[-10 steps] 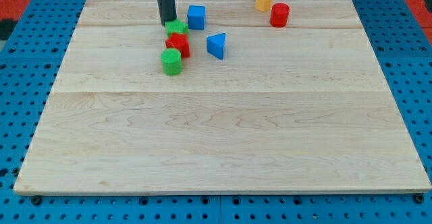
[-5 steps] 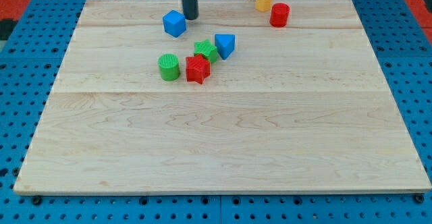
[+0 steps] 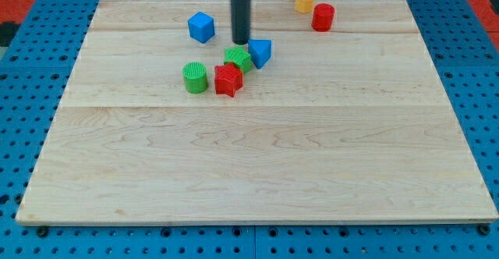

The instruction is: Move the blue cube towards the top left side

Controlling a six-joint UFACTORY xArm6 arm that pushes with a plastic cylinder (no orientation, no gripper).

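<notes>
Tip (image 3: 241,41) btwn blue cube (image 3: 201,26) & blue wedge (image 3: 260,52); no gripper, just rod.

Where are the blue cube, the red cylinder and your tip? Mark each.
blue cube (image 3: 201,26): camera view, middle of its front faces.
red cylinder (image 3: 323,17): camera view, its side wall.
my tip (image 3: 241,41): camera view, rod's very end, right of the blue cube.
</notes>
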